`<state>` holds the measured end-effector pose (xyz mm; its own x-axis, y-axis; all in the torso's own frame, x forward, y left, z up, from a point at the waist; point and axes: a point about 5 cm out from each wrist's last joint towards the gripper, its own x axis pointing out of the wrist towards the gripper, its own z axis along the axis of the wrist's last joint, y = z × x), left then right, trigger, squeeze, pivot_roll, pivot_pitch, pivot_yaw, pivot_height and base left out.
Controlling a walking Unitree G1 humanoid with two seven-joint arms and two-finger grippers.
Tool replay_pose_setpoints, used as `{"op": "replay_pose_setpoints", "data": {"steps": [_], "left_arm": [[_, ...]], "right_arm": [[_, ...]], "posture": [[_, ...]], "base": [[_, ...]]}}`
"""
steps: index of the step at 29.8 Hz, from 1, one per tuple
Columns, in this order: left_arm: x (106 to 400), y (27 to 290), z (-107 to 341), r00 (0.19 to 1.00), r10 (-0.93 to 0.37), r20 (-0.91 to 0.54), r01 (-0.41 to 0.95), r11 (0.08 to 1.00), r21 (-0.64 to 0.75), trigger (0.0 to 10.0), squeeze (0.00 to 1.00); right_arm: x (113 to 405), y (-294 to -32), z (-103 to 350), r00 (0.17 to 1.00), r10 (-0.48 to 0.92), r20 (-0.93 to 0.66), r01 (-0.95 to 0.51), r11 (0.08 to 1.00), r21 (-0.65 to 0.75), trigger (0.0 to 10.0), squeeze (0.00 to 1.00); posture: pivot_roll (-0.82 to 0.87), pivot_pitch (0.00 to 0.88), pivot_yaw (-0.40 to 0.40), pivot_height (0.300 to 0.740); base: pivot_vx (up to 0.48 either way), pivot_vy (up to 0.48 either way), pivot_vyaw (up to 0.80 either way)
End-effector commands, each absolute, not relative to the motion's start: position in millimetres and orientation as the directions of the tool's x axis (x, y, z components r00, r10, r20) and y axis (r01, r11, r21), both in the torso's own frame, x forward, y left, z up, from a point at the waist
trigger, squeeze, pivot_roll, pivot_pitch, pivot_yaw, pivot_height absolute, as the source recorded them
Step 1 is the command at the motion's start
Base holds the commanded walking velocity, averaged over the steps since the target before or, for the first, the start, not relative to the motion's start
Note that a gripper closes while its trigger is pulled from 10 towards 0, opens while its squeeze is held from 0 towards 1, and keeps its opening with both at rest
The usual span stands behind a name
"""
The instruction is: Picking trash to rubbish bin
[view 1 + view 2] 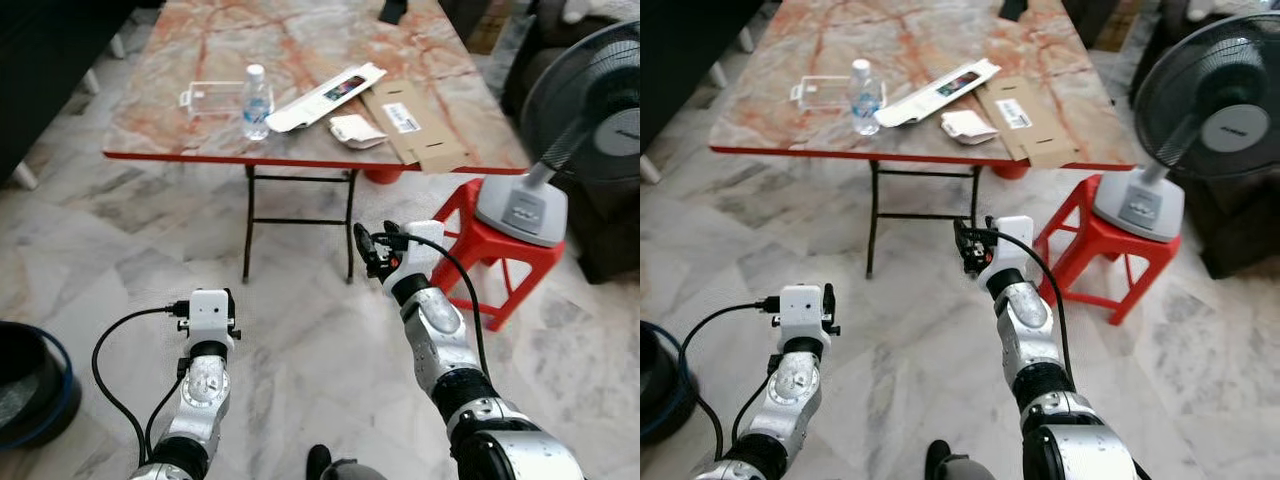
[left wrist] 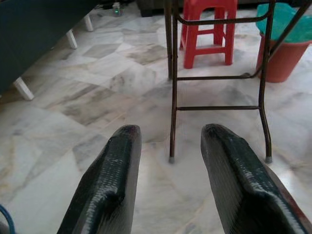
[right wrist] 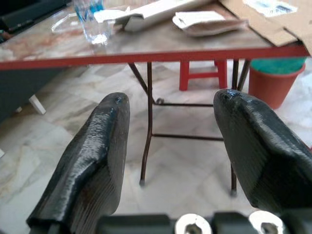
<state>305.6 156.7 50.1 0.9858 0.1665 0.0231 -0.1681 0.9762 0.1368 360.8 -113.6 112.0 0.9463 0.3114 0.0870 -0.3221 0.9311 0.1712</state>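
Right hand [image 1: 372,250] raised short of bench [image 1: 200,150] edge, fingers spread wide, empty. Left hand [image 2: 168,161] lower, fingers likewise apart, grasping nothing. Bottle [image 1: 257,102] upright on bench.

Both silver arms extend forward. The left gripper [image 2: 168,161] is held low, its two black fingers [image 2: 109,183] parted with nothing between them. The right gripper [image 3: 168,146] is raised higher and further forward than the left, its fingers [image 3: 95,161] likewise spread wide apart and holding nothing.
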Motion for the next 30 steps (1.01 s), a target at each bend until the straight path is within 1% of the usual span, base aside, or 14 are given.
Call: {"op": "replay_pose_setpoints", "data": {"steps": [1, 6, 14, 16, 18, 19, 29, 30], "left_arm": [[302.8, 154.8, 47.8, 0.988, 0.154, 0.017, -0.155, 0.977, 0.148, 10.0, 0.00], [306.7, 153.2, 57.7, 0.986, 0.154, 0.066, -0.162, 0.978, 0.130, 10.0, 0.00], [311.2, 150.8, 68.5, 0.983, 0.142, 0.115, -0.155, 0.980, 0.122, 10.0, 0.00], [312.8, 150.2, 72.3, 0.983, 0.133, 0.129, -0.149, 0.981, 0.126, 10.0, 0.00], [313.6, 150.7, 74.3, 0.982, 0.132, 0.135, -0.150, 0.981, 0.126, 10.0, 0.00], [313.6, 150.7, 74.7, 0.982, 0.132, 0.137, -0.149, 0.981, 0.127, 10.0, 0.00], [311.1, 146.6, 73.6, 0.986, 0.100, 0.136, -0.119, 0.983, 0.137, 10.0, 0.00], [311.3, 145.6, 73.9, 0.986, 0.098, 0.136, -0.116, 0.984, 0.136, 10.0, 0.00]], "right_arm": [[361.7, -111.1, 117.0, 0.942, 0.318, 0.109, -0.334, 0.926, 0.175, 10.0, 0.00], [362.4, -111.8, 119.8, 0.943, 0.307, 0.127, -0.328, 0.923, 0.204, 10.0, 0.00], [362.1, -111.9, 120.4, 0.940, 0.317, 0.128, -0.338, 0.916, 0.214, 10.0, 0.00], [361.2, -110.0, 118.7, 0.937, 0.327, 0.124, -0.348, 0.904, 0.249, 10.0, 0.00], [359.3, -107.8, 117.6, 0.933, 0.338, 0.127, -0.359, 0.905, 0.229, 10.0, 0.00], [358.8, -107.1, 117.4, 0.931, 0.342, 0.128, -0.363, 0.906, 0.217, 10.0, 0.00], [355.9, -99.3, 118.3, 0.927, 0.347, 0.145, -0.374, 0.891, 0.258, 10.0, 0.00], [355.4, -99.5, 117.5, 0.927, 0.346, 0.145, -0.373, 0.888, 0.270, 10.0, 0.00]], "posture": [[0.06, 0.161, -0.126, 0.740], [0.06, 0.159, -0.127, 0.740], [0.05, 0.160, -0.124, 0.740], [0.06, 0.161, -0.123, 0.740], [0.06, 0.162, -0.121, 0.740], [0.06, 0.162, -0.121, 0.740], [0.04, 0.166, -0.100, 0.740], [0.04, 0.164, -0.102, 0.740]], "base": [[0.255, 0.000, 0.00], [0.256, 0.000, 0.00], [0.259, 0.000, 0.00], [0.274, 0.000, -0.80], [0.274, 0.000, -0.80], [0.270, 0.000, 0.00], [0.277, 0.000, 0.00], [0.277, 0.000, -0.80]]}}
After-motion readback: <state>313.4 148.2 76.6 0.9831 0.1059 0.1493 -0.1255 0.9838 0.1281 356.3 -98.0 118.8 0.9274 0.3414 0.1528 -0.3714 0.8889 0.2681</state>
